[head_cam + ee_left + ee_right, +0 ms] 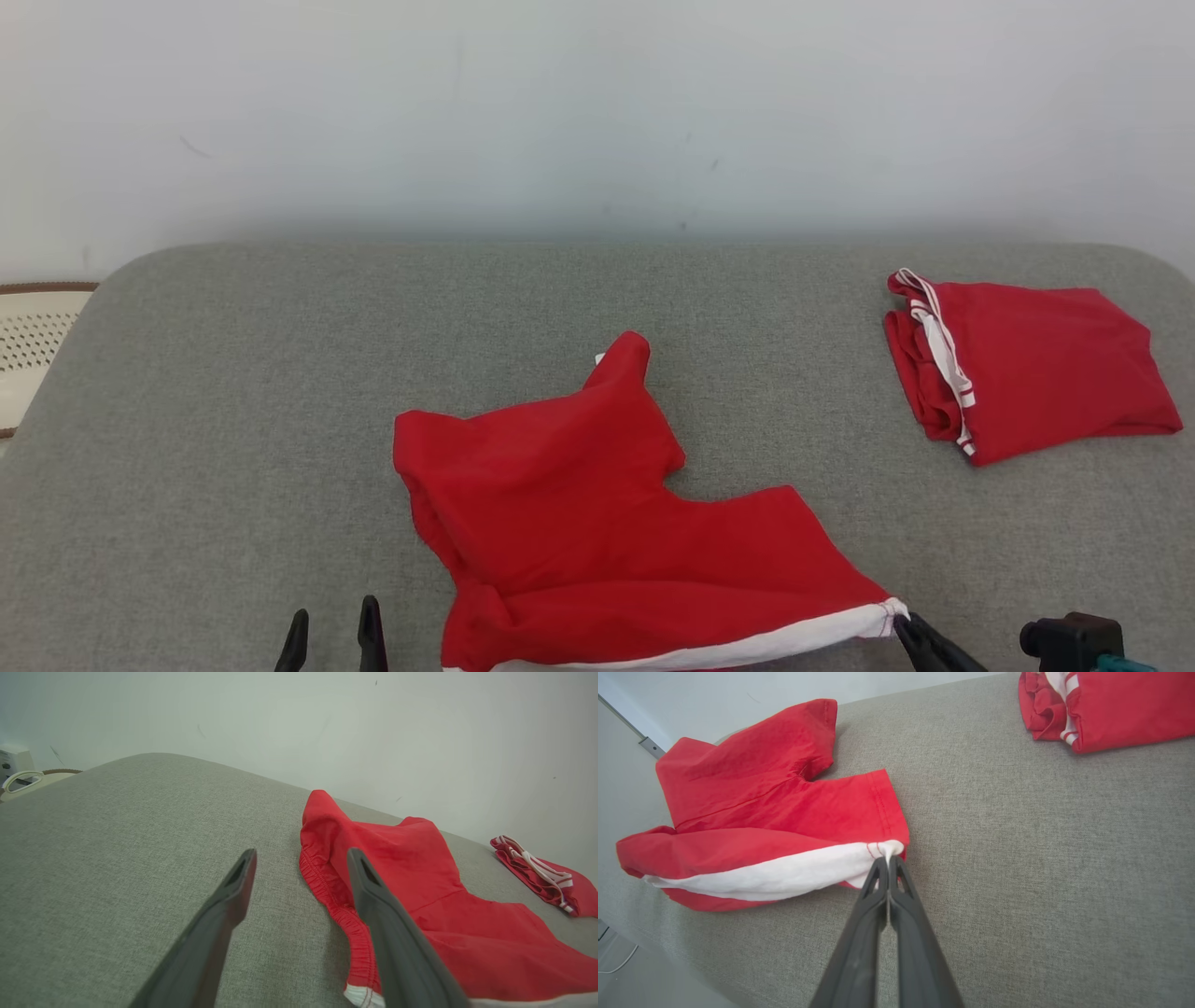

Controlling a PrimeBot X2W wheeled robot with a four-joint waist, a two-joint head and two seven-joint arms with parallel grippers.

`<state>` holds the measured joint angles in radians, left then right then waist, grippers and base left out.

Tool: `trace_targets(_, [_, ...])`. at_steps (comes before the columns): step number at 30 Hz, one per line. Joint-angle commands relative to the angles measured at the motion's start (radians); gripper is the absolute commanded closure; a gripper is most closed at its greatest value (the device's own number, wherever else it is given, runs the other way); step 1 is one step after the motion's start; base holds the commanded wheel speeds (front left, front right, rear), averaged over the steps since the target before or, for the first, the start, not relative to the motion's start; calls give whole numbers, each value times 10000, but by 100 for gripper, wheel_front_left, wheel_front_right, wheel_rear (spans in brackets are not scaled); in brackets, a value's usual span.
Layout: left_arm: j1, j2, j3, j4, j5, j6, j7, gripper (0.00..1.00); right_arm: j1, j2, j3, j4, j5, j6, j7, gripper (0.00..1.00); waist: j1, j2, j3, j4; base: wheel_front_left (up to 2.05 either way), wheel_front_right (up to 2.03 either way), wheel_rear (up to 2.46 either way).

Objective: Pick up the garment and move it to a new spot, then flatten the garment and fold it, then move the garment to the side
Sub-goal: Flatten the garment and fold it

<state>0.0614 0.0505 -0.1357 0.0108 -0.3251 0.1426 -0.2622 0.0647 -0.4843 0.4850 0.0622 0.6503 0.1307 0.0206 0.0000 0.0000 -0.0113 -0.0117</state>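
Pale wall [597, 112] across the back, a few faint marks on it. Grey fabric-covered table [233, 448] with rounded far corners takes up most of the head view. Main garment [579, 523]: red shorts with a white band, lying near the front edge, roughly centre. It is partly spread and rumpled. One leg points toward the wall, the other runs toward the robot's right, and the gathered elastic waistband is on the robot's left side. The white band runs along the near edge and lifts slightly off the table at its right end. Second red garment [1027, 373], folded, with white striped trim on its left edge, sits far right near the back, well apart from the shorts. Right tool [887, 859] is pressed together and pinching the white corner at the right end of the shorts' near edge, low over the table. Left tool [334, 611] has its fingers spread and nothing between them, just left of the waistband side. In the left wrist view one finger overlaps the waistband; can't tell if it touches. Pale perforated object with brown rim [33, 345] sits past the table's left edge.
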Motion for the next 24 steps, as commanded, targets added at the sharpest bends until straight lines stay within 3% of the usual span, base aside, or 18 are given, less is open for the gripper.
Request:
trace_targets(1, [61, 7, 0, 74, -38, -10, -42, 0, 144, 54, -126, -70, -164, 1, 31, 0, 0, 0, 7, 37, 0, 0, 0])
trace_targets(9, [29, 5, 49, 206, -39, -71, -42, 0, 476, 471, -1040, -757, -319, 1, -341, 0, 0, 0, -22, 118, 0, 0, 0])
trace_targets(14, [-149, 7, -132, 366, 65, -249, -42, 0, 517, 1121, -1775, -1115, -1000, 1, -835, 0, 0, 0, -2, 57, 0, 0, 0])
trace_targets(24, [-1250, 104, -506, 1742, 215, -811, -36, 0, 217, 1845, -1735, -968, -1830, 1, -903, 0, 0, 0, 137, -343, 0, 0, 0])
